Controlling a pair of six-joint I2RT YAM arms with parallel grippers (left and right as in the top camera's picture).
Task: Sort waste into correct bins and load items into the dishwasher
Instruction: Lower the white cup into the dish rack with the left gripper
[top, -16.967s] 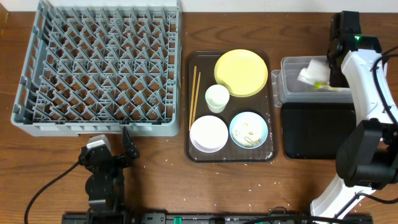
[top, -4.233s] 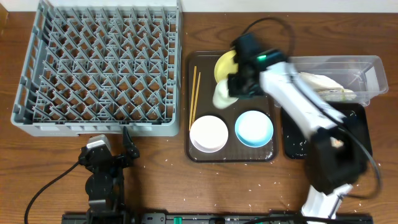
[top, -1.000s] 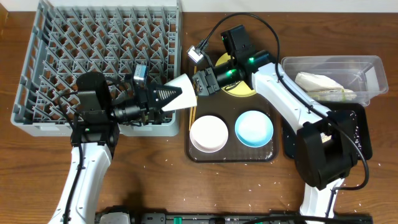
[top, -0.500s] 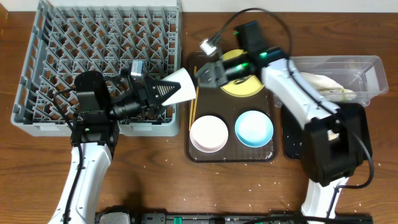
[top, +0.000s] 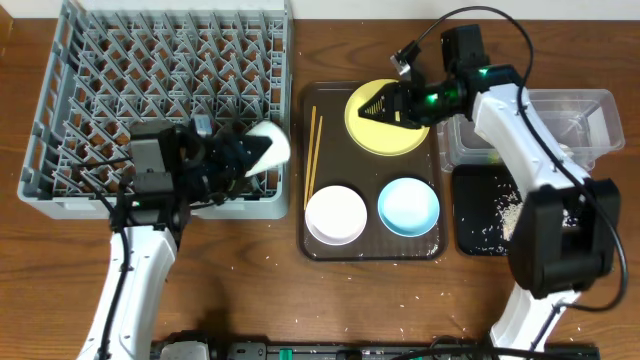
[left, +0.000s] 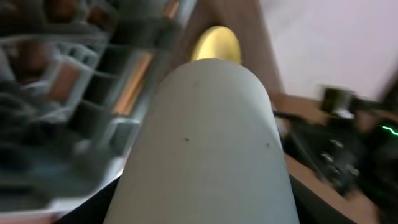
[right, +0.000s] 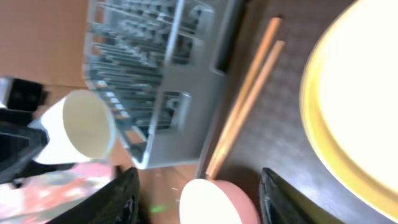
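Observation:
My left gripper (top: 245, 152) is shut on the small white cup (top: 272, 145) and holds it on its side over the front right corner of the grey dish rack (top: 150, 100). The cup fills the left wrist view (left: 211, 143). My right gripper (top: 385, 105) is open and empty above the left part of the yellow plate (top: 400, 135). The right wrist view shows its spread fingers (right: 199, 177), the chopsticks (right: 249, 99), the cup (right: 81, 127) and the plate (right: 360, 106). The white bowl (top: 335, 213), blue bowl (top: 408, 207) and chopsticks (top: 312, 155) lie on the brown tray.
The brown serving tray (top: 370, 250) sits right of the rack. The clear tub (top: 590, 110) stands at the far right, partly hidden by my right arm. The black tray (top: 480, 240) in front of it holds whitish rice scraps (top: 508, 205). Crumbs dot the table front.
My right gripper has let go of the cup and moved right, over the yellow plate. My left gripper has drawn the cup left, over the rack's corner.

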